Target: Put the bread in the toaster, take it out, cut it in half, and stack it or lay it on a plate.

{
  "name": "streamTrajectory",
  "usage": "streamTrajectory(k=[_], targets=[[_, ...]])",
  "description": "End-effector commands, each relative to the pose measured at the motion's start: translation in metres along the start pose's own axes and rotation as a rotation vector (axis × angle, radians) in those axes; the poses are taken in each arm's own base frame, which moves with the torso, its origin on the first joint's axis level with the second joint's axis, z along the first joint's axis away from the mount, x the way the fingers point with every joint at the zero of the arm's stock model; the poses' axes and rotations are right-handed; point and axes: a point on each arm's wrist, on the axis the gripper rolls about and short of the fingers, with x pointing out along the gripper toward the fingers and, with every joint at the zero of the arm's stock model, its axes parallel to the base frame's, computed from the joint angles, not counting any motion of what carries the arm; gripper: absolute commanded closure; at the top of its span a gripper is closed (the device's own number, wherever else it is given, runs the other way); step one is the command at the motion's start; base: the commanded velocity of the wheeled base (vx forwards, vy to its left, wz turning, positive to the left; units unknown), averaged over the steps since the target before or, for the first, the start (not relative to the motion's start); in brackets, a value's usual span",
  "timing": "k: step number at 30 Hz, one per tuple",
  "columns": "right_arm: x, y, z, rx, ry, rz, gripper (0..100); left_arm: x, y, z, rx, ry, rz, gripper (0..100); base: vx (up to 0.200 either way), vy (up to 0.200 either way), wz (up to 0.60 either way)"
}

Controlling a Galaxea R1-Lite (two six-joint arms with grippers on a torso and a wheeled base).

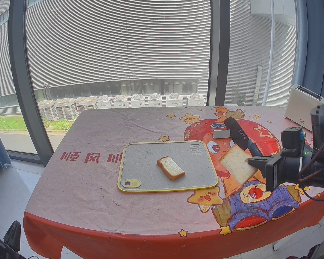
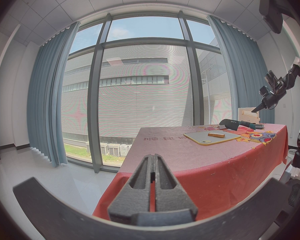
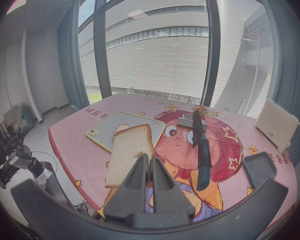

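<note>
Tabletop w/ a cartoon-print cloth stands against tall windows. A grey cutting board lies about mid-cloth, and a small browned-crust piece of bread lies flat on it. The right claw is pinched on the near edge of a pale slice and holds it tilted in the air over the cloth, just off the board's right side and near the knife, whose blade end rests on a small block. The toaster stands at the far right corner, well apart from the slice. A dark square tray lies on the robot's side of the toaster. It may be the plate, but that's hard to tell from this angle. The left claw hangs low off the tabletop's left side, pressed together w/ nothing between its fingers.

Handling, as a guess: the slice is v. light and soft, so it's prob. easy to crush or tear at the pinch and will sag or flap if swung fast. The crumb has grip, so slip is unlikely. It's best held at the crust edge, where it's firmest, w/ light pressure, leaving the free end to go in first if it's headed for a toaster slot. Whether this slice is toasted yet isn't clear, as it looks paler than the piece on the board.
</note>
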Motion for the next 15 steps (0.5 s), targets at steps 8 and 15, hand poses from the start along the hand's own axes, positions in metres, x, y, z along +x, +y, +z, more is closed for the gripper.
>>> streamTrajectory(k=[8, 15], targets=[[-0.054, -0.011, -0.034, 0.036, -0.076, 0.031, 100, 0.0, 0.0, -0.005, 0.0, 0.002, -0.001, 100, 0.0, 0.0, 0.0], [-0.066, -0.012, -0.034, 0.08, -0.123, 0.041, 100, 0.0, 0.0, -0.005, 0.001, 0.002, 0.001, 100, 0.0, 0.0, 0.0]])
